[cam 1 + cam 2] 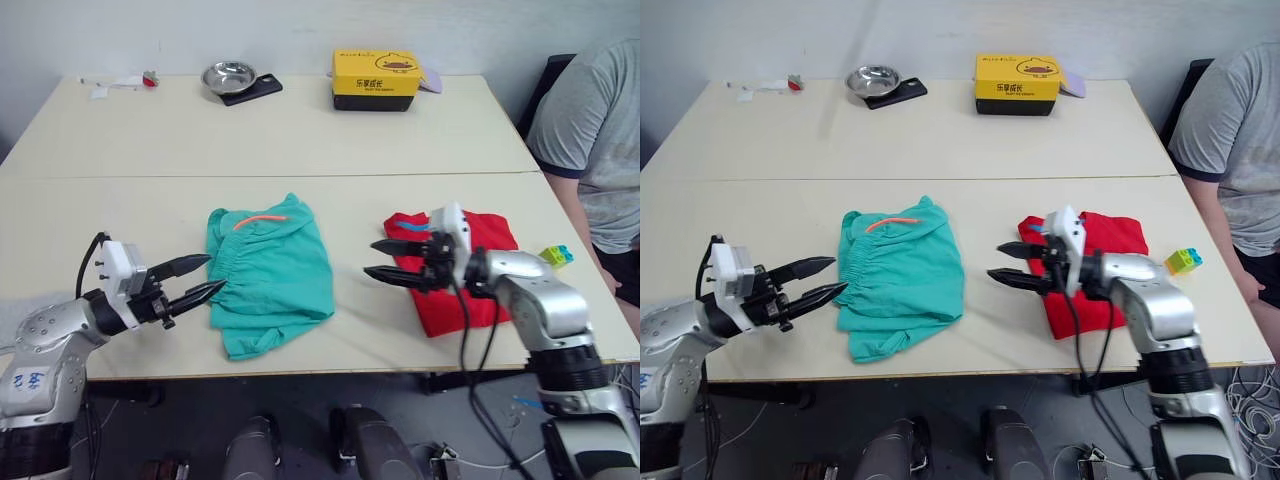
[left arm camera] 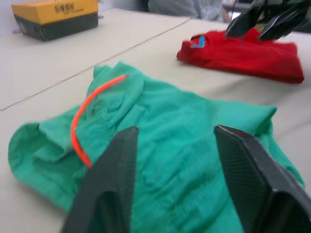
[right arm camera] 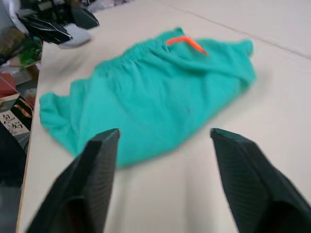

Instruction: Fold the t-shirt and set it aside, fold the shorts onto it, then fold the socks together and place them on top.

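On the counter [image 1: 300,140] the shorts [image 1: 270,272] lie crumpled at the near middle, orange drawstring [image 1: 258,219] showing, with the folded t-shirt [image 1: 455,270] to their right. Left pincer [image 1: 200,279] reaches in level from the left, its 2 fingers apart, tips just beside the shorts' waistband. Right pincer [image 1: 385,260] points left between shirt and shorts, fingers apart, holding nothing. Farther back sit a steel bowl [image 1: 228,75] and a yellow box [image 1: 376,80].

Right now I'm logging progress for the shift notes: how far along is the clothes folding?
Done: the t-shirt lies folded at the table's right. In hand: the shorts lie rumpled mid-table, unfolded, not yet on the shirt; the left gripper and right gripper flank them, both open and empty. Left: folding the shorts onto the shirt, then the socks, which I cannot see here.
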